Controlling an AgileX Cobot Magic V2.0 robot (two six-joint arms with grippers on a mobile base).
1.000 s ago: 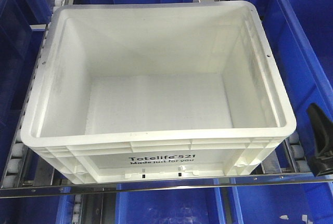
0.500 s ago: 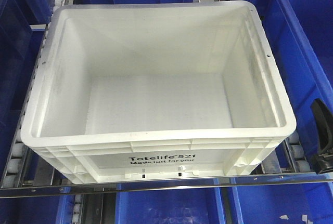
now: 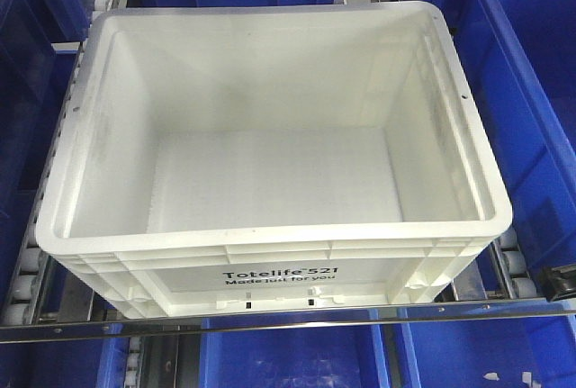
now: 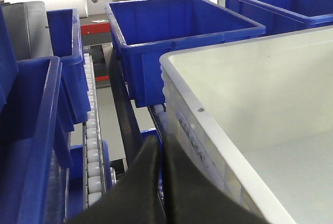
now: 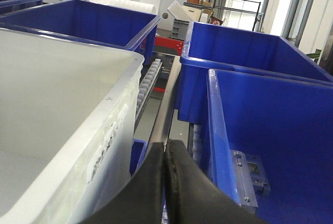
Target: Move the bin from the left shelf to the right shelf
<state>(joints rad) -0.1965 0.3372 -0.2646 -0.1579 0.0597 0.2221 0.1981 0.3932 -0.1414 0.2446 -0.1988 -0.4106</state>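
White plastic bin (image 3: 274,149) sits empty on roller tracks (image 3: 22,284), front edge behind a steel rail (image 3: 288,323). Black print on its near wall. Blue bins (image 3: 531,91) flank it on both sides, with more behind and on the level below. The wrist views show a workshop beyond: pale walls, cardboard boxes, a red frame (image 5: 169,43) behind the far bins.

Left gripper (image 4: 160,182): black fingers (image 4: 140,177) pressed together, tips meeting, nothing between them. It sits short of the gap just left of the bin's left wall, out of the front view.

Right gripper (image 5: 166,182): fingers (image 5: 184,187) likewise closed on each other, empty. It sits short of the gap between the bin's right wall and the neighbouring blue bin. In the front view only a dark sliver shows right of the bin, at the frame edge.
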